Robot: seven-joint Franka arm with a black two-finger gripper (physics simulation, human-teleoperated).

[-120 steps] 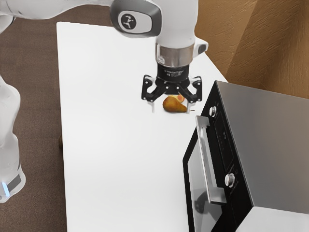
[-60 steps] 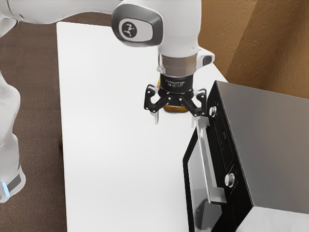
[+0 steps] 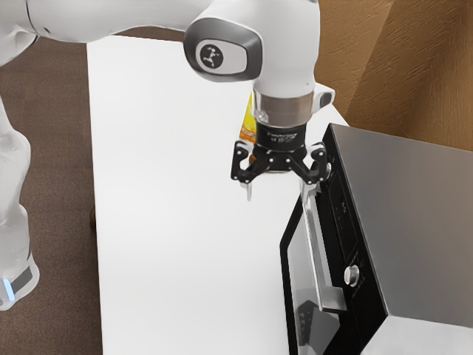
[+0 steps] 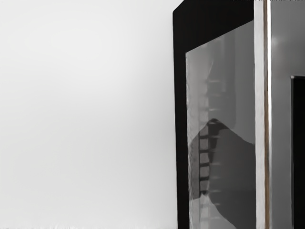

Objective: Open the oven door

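Gripper (image 3: 277,194) and arm (image 3: 284,52) have shifted toward the exterior view's right since the earlier frames, arriving beside the upper end of the handle (image 3: 319,259). Jaws: released, standing wide apart with nothing between them; whether one touches the handle cannot be told. Next outward, the oven door (image 4: 228,100) — the task's object — lies below the handle on the oven's front and appears shut. Beyond it stand the oven (image 3: 421,214) and its lower knob (image 3: 352,276), on the bench (image 3: 170,200); farther back, a yellow item (image 3: 247,124) is partly hidden. Progress: approach nearly complete — securing the handle and swinging the door remain.
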